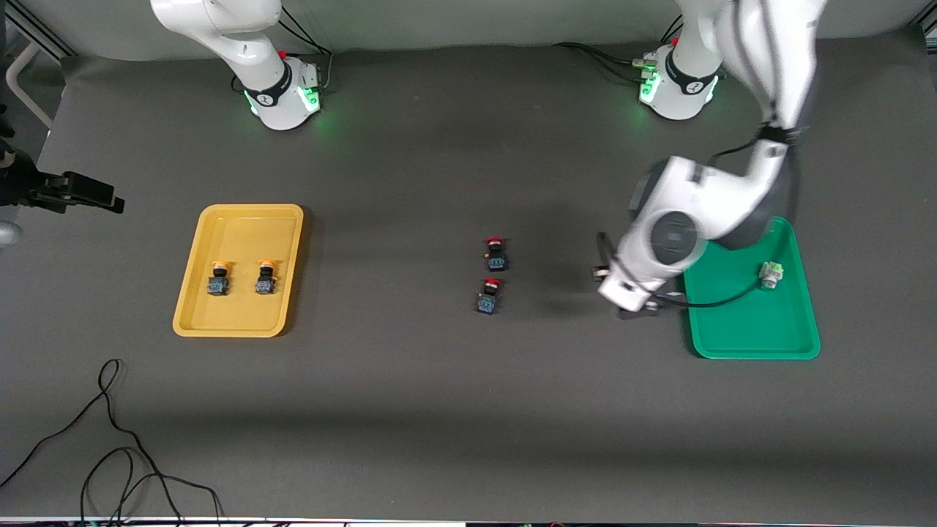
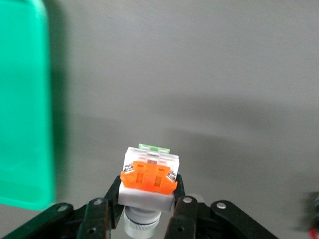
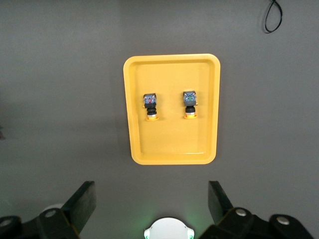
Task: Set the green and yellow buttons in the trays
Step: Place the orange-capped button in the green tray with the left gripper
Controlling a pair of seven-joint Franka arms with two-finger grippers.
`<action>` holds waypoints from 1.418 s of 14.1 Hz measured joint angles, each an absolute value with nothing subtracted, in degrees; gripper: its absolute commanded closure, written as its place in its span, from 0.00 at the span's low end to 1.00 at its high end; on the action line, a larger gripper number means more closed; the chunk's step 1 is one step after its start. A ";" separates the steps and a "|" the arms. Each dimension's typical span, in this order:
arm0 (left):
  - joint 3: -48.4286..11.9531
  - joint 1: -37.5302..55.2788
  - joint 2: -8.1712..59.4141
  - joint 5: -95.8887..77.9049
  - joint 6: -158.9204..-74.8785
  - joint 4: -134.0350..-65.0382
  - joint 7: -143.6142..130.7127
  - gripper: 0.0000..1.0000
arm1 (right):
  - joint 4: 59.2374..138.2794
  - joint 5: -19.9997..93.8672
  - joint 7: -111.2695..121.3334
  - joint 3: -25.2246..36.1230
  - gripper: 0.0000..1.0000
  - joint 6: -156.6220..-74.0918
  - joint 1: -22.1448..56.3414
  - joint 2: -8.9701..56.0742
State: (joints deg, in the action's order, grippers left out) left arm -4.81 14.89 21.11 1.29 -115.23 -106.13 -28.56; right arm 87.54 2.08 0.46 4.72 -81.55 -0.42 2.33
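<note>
Left pincer (image 2: 149, 209) pinches a green button (image 2: 149, 177) just beside the green tray (image 1: 761, 329) for drop-off, while the right pincer (image 3: 152, 201) waits spread over the yellow tray (image 3: 172, 157).

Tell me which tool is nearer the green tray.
Left. The left tool, gripping a green-capped button, hangs beside the green tray; the right tool is high over the yellow tray.

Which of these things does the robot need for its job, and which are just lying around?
For the job:
- yellow tray with two yellow buttons in it
- green tray with one green button in it
- another green button, gripped by the left hand beside the green tray

Just lying about:
- two red buttons mid-table
- black cable
</note>
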 measured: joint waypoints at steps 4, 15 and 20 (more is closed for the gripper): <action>-4.64 4.51 20.05 1.37 -115.25 -108.85 -11.26 1.00 | 91.15 2.03 0.46 4.32 0.00 -84.19 -0.57 0.10; -4.88 -6.95 19.83 1.39 -141.24 -128.67 5.88 0.45 | 91.50 -0.03 0.46 4.07 0.00 -85.28 1.10 -0.01; -4.89 -7.18 19.77 1.40 -141.40 -128.50 5.96 0.00 | 91.49 -0.09 0.46 4.09 0.00 -85.28 1.04 -0.01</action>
